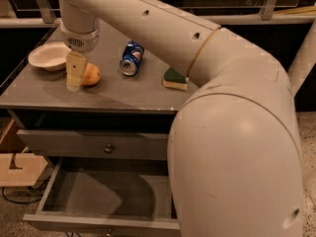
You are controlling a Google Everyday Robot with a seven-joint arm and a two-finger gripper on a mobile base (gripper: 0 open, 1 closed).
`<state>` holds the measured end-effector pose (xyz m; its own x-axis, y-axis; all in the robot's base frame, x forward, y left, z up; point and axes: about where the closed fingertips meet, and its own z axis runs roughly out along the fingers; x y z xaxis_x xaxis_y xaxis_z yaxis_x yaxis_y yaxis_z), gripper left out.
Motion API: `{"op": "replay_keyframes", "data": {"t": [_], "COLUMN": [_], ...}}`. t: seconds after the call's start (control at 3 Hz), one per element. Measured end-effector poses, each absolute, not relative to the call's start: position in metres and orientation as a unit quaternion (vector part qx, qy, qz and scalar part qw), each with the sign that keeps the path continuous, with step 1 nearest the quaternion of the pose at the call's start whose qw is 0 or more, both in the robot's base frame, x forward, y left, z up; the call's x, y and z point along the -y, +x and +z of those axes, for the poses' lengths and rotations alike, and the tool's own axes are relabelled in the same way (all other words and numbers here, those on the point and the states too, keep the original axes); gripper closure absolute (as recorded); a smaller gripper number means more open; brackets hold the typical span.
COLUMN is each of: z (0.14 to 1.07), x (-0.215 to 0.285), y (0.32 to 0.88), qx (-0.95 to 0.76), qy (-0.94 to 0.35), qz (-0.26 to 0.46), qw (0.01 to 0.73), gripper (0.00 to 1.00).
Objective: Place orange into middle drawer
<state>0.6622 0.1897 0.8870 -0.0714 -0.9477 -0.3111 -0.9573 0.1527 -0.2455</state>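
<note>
The orange (93, 75) lies on the grey cabinet top (128, 95), right of the white bowl (48, 56). My gripper (75, 79) hangs straight down from the arm and its tip is above the cabinet top, touching or overlapping the orange's left side. The middle drawer (64, 194), the lower grey one, is pulled wide open below and its inside is empty. The upper knobbed drawer (109, 147) above it is slightly open.
A blue soda can (131, 59) lies on its side behind the orange. A green and yellow sponge (175, 79) sits further right. My bulky arm (237, 147) covers the cabinet's right side. A wooden box (15, 167) stands on the floor at left.
</note>
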Motion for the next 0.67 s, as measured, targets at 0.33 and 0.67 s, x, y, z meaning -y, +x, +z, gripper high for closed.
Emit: {"op": "replay_keyframes", "data": {"t": [0.33, 0.67], "z": [0.880, 0.874], "x": [-0.212, -0.225], "y": [0.662, 0.657], "qx": [-0.726, -0.724], "qy": [-0.660, -0.666], "qz": [0.032, 0.039], "qw": [0.190, 0.176], "gripper": [0.00, 0.00]}}
